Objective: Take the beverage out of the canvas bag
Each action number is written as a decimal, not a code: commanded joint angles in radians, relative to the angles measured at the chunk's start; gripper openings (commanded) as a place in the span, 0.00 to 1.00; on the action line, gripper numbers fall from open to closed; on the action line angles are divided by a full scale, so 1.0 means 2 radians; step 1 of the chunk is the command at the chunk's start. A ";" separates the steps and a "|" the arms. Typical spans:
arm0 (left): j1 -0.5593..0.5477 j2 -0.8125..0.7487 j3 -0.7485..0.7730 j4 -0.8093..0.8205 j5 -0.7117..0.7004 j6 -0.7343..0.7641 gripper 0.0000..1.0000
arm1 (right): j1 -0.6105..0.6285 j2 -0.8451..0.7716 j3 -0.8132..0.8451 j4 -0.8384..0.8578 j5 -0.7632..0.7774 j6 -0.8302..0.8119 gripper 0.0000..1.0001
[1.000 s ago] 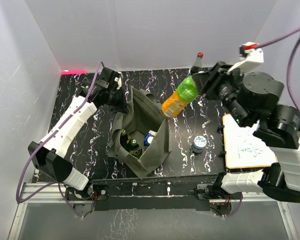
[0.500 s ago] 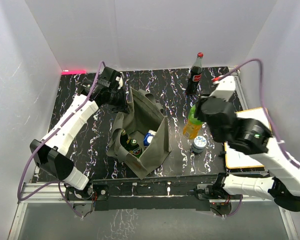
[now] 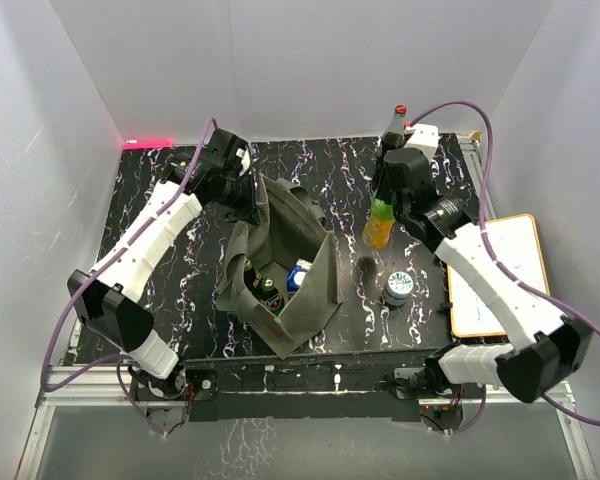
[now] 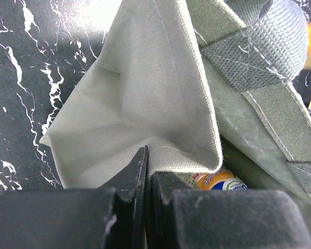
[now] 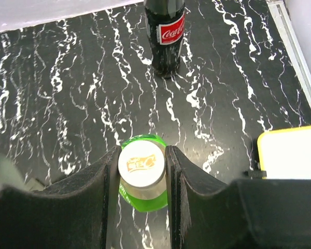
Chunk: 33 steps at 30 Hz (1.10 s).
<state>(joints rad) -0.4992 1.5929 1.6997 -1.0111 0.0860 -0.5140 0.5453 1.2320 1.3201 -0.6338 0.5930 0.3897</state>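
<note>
Right gripper (image 5: 141, 161) is clamped round the cap of the green-topped orange plastic drink bottle (image 3: 378, 228), outside the olive-grey canvas bag (image 3: 315, 290) at its 3 o'clock. Left gripper (image 4: 147, 155) pinches the bag's fabric. I'd lower it straight, clear of the dark red-capped cola bottle (image 5: 166, 36) at 12.

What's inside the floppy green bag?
Looking down into the canvas bag, I see dark bottles and a blue-and-white container beside them. The floppy sides cover the bag's bottom, so anything lower is hidden.
</note>
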 commanded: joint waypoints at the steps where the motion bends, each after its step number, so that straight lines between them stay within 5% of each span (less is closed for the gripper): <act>1: 0.004 0.016 0.011 -0.023 -0.008 0.020 0.00 | -0.043 0.041 0.030 0.132 -0.078 -0.040 0.08; 18: 0.031 0.056 0.043 -0.023 0.005 0.042 0.00 | -0.112 0.329 0.257 0.248 -0.089 -0.141 0.08; 33: 0.036 0.071 0.064 -0.018 0.009 0.060 0.00 | -0.136 0.398 0.279 0.244 -0.122 -0.113 0.11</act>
<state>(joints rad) -0.4324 1.7149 1.7996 -1.0554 0.1146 -0.4179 0.2783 2.0510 1.8450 -0.2409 0.3614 0.1551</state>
